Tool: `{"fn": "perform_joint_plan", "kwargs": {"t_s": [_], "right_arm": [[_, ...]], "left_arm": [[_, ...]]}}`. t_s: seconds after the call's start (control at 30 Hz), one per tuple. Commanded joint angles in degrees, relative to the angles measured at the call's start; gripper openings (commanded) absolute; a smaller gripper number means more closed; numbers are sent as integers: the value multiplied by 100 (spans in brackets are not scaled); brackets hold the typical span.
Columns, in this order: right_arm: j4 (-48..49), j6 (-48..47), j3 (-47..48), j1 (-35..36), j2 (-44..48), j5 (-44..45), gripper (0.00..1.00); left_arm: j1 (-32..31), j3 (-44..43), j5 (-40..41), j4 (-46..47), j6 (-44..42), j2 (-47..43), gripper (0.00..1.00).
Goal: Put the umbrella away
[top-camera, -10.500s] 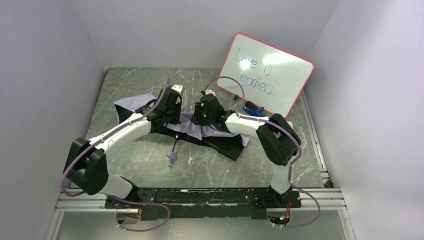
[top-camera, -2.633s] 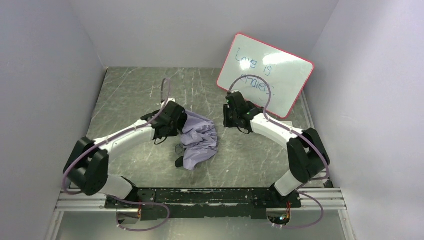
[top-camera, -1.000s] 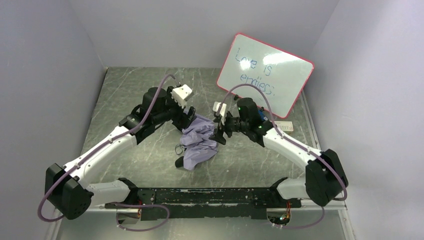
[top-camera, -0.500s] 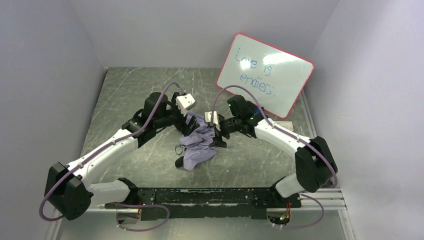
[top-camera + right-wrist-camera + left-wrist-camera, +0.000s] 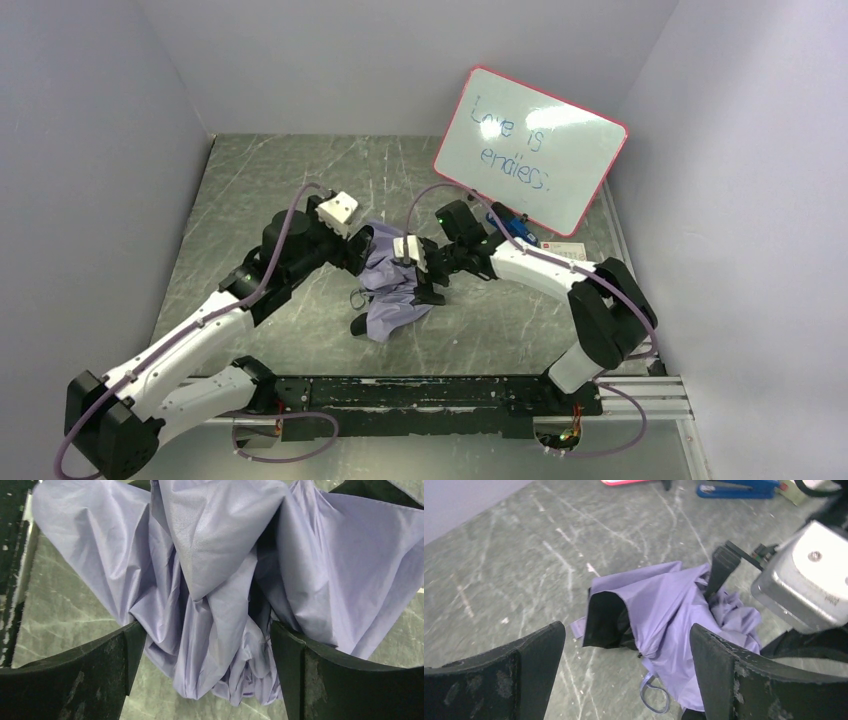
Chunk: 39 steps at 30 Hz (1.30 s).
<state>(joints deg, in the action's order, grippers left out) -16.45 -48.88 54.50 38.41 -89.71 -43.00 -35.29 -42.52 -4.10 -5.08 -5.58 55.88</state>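
Umbrella (image 5: 395,285): collapsed, fabric loosely bunched.
Left gripper (image 5: 626,645): spread wide, held above the umbrella.
Right gripper (image 5: 207,635): spread astride the umbrella's folds, likely for gathering.

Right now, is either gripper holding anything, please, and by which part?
Nothing is held: the left gripper is open short of the umbrella, the right gripper open astride its bunched fabric, not clamped.

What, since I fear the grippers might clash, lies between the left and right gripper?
Only the bunched umbrella lies between the left gripper and right gripper; the top view shows it.
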Motion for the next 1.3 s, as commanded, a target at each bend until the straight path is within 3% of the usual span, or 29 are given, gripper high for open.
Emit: {"fn": "perform_joint_plan", "kwargs": {"t_s": [0.0, 0.27, 0.53, 0.63, 0.77, 1.13, 1.27], "right_arm": [[343, -52, 13, 143, -226, 557, 98], [927, -418, -66, 272, -907, 1137, 97], [137, -592, 573, 315, -1906, 1558, 91], [-279, -507, 945, 315, -2197, 1613, 81], [-709, -221, 1367, 314, -2632, 1797, 55], [-252, 654, 1294, 249, -2410, 1966, 1], [159, 1097, 1107, 126, -1772, 1602, 0]], "left_arm": [[32, 143, 1108, 203, 521, -294, 98], [31, 87, 1146, 48, 523, -273, 98], [31, 0, 1291, -137, 475, -295, 98], [39, -2, 1331, -192, 487, -326, 98], [36, -15, 1450, -229, 497, -374, 98], [40, 3, 2050, -178, 758, -430, 98], [48, -36, 2429, -219, 878, -489, 98]]}}
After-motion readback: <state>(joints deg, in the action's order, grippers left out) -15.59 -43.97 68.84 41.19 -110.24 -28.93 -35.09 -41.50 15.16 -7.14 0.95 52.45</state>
